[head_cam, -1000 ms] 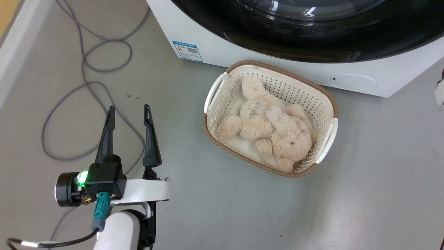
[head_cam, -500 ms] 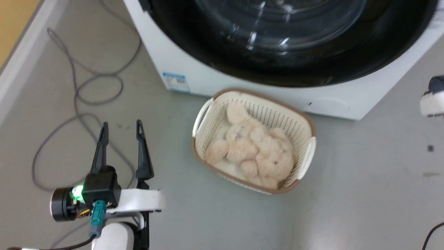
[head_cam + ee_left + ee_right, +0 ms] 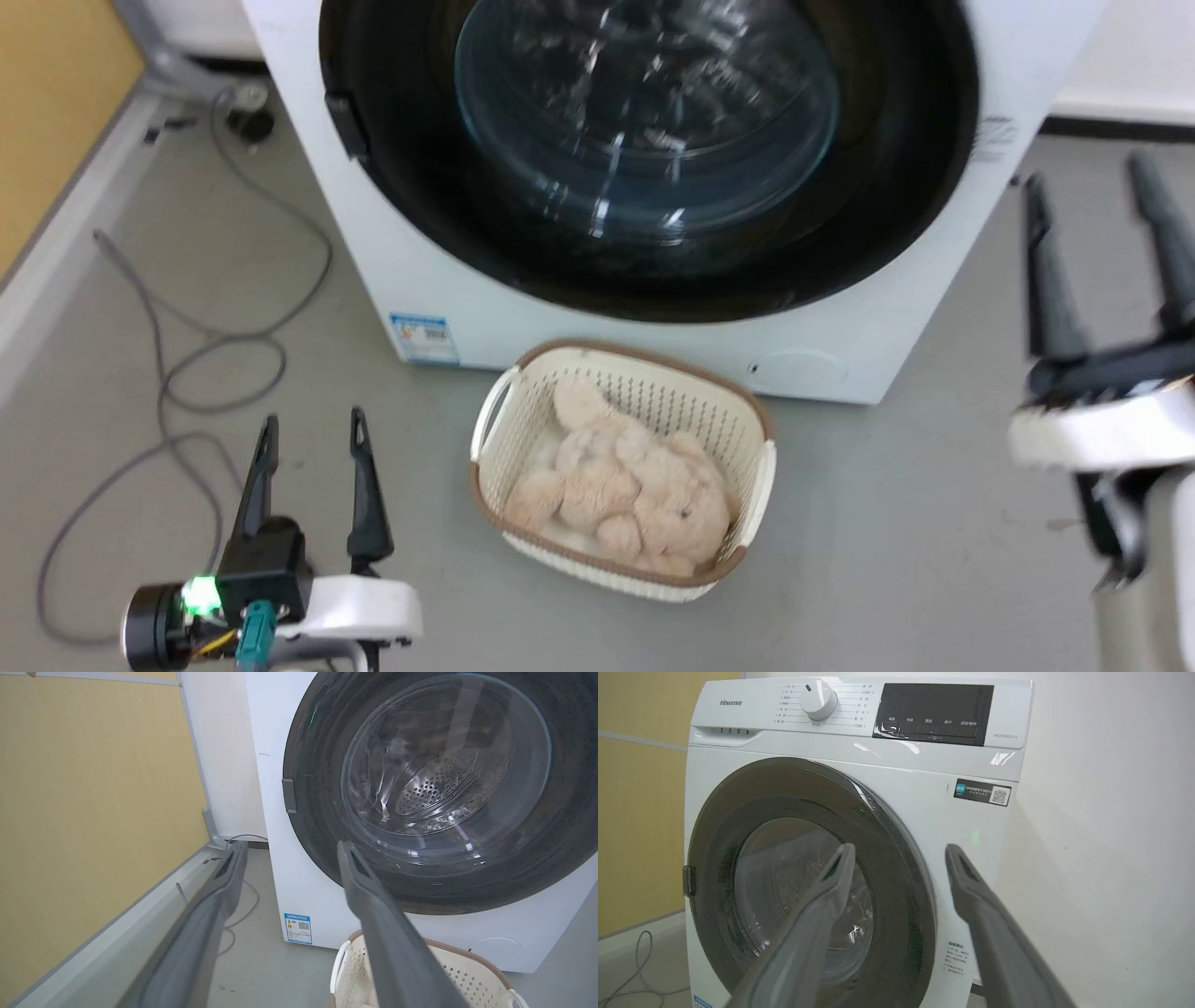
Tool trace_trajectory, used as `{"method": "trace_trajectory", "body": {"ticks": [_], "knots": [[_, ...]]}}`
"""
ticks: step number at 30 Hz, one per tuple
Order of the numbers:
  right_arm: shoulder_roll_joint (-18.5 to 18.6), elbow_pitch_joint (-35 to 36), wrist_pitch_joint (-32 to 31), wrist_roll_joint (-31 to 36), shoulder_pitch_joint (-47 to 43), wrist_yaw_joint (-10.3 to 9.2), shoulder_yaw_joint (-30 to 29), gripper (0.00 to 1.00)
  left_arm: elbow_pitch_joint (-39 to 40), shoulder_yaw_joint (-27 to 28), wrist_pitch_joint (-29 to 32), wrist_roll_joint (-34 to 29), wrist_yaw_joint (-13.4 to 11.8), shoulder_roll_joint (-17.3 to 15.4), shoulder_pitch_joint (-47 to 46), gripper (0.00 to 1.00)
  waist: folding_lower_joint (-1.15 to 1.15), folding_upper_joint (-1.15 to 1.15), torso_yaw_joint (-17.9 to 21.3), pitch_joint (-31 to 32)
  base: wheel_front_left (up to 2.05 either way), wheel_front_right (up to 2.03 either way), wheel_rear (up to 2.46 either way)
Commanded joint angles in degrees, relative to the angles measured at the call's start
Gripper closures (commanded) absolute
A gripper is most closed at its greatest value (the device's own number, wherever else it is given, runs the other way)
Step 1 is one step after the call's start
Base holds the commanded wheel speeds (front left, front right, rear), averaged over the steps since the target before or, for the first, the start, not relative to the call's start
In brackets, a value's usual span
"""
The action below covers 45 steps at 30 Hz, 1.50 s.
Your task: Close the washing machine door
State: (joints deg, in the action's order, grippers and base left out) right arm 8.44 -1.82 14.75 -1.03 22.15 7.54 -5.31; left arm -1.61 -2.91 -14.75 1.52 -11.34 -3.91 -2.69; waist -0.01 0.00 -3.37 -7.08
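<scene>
The left pincer (image 3: 314,420) and the right pincer (image 3: 1085,173), two in all, each gape wide and hold nothing, in front of one washing machine (image 3: 448,299) whose single round washing machine door (image 3: 644,121) lies flat against its front, facing out over one basket (image 3: 616,355) with one plush toy (image 3: 625,485) on the floor (image 3: 887,523).

Hisense — printed on the washing machine (image 3: 920,812).
</scene>
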Motion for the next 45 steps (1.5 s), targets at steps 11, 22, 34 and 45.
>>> {"method": "trace_trajectory", "body": {"ticks": [11,22,34,45], "knots": [[-4.2,-2.6,0.3,-2.4,-11.8,-0.05,4.7,0.0,-0.3,0.2,-0.2,-0.7,0.6,-0.4,4.8,0.0,0.01,0.0,3.8,6.2,0.0,0.0,0.0],[-5.5,-5.1,0.3,-6.7,-20.9,-0.05,6.0,0.0,-0.6,-0.4,-0.2,-0.9,1.1,-0.6,5.8,0.0,0.01,0.0,3.7,7.3,0.0,0.0,0.0],[-5.2,-4.9,-0.5,-7.0,-21.0,0.0,5.9,1.0,-0.5,-0.4,0.5,-0.4,1.7,-0.4,5.0,1.0,0.01,0.0,3.8,7.4,0.0,0.0,0.0],[-5.3,-4.3,-1.8,-6.2,-21.1,-0.01,5.8,1.0,-0.3,-0.1,1.8,-0.5,2.6,-0.3,4.8,1.0,0.01,0.0,3.7,7.4,0.0,0.0,0.0]]}}
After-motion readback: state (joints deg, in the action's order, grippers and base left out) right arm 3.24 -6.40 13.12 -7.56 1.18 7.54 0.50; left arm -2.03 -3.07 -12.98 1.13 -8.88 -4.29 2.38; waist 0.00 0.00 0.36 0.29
